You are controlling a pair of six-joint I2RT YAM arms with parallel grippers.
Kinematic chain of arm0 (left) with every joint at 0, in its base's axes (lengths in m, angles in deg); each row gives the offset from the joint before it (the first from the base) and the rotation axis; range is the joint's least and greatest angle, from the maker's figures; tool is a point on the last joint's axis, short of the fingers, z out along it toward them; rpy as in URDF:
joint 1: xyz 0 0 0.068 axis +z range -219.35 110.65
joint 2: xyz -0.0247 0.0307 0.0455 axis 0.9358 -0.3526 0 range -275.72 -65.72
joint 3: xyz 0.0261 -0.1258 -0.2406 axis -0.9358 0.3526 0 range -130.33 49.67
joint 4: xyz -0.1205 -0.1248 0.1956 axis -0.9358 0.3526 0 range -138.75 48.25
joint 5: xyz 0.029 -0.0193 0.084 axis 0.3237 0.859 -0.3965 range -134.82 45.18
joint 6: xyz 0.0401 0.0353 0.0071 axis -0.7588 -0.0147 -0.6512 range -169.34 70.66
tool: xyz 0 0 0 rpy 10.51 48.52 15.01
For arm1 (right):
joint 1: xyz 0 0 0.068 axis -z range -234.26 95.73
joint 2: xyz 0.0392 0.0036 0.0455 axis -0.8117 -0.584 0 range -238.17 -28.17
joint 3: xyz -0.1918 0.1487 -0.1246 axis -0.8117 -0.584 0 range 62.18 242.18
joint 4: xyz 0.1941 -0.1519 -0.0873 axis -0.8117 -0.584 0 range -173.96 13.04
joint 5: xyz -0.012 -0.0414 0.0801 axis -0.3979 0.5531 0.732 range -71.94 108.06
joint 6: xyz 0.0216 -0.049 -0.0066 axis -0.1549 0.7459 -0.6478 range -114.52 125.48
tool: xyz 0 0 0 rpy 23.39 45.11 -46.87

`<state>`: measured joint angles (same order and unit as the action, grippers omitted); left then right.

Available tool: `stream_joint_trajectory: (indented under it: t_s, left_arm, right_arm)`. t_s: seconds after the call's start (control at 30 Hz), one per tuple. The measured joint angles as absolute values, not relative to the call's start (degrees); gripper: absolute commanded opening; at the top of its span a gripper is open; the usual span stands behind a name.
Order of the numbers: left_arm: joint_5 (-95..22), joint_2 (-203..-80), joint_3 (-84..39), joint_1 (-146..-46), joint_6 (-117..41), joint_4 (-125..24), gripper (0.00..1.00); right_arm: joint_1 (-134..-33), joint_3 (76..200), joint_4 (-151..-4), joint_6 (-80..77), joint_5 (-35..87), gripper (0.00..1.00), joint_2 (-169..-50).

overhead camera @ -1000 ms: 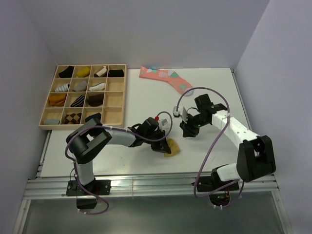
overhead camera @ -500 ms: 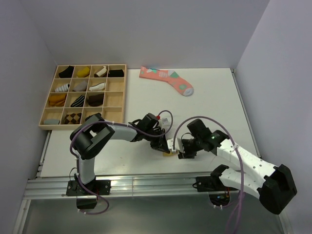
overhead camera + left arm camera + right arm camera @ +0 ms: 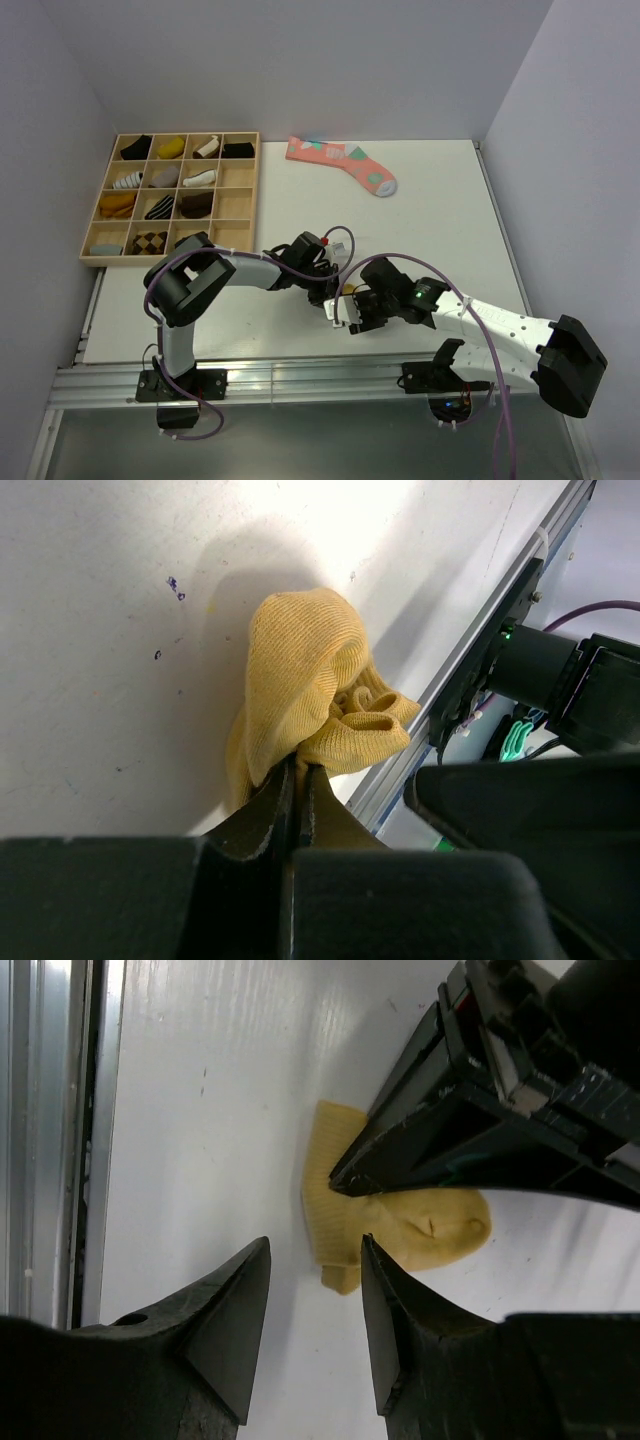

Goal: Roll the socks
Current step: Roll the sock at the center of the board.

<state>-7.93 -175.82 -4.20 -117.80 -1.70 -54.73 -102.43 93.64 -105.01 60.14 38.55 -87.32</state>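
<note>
A mustard-tan sock lies bunched on the white table close to the front rail. My left gripper is shut on its lower fold, pinching the fabric between both fingers. In the right wrist view the same sock sits just ahead of my right gripper, which is open. One corner of the sock reaches between the right gripper's fingers, near the right-hand one, without being clamped. From above, the left gripper and right gripper meet over the sock and hide most of it.
A wooden tray of compartments holding rolled socks stands at the back left. A long pink sock with teal and white patches lies at the back middle. The table's metal front rail runs just in front of the grippers.
The right arm swung from mid-table down to the front edge beside the sock, and its jaws opened wider. The left gripper kept its pinch on the sock, shifting slightly.
</note>
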Motion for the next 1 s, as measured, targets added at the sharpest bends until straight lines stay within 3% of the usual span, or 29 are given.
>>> stream_joint_trajectory:
  t_s: [0.73,0.83,1.0]
  left_arm:
    - [-7.2,-175.8,-3.7,-117.6,-1.7,-55.4,0.0]
    - [-7.1,-175.8,-3.6,-117.5,-1.7,-55.4,0.01]
    - [-6.9,-175.2,-2.4,-116.8,-1.4,-56.8,0.08]
  right_arm:
    - [-107.2,93.6,-96.6,58.8,29.3,0.45,-99.0]
    - [-107.2,93.6,-95.3,58.8,28.5,0.39,-100.2]
    - [-107.3,93.7,-94.1,58.4,28.0,0.22,-101.4]
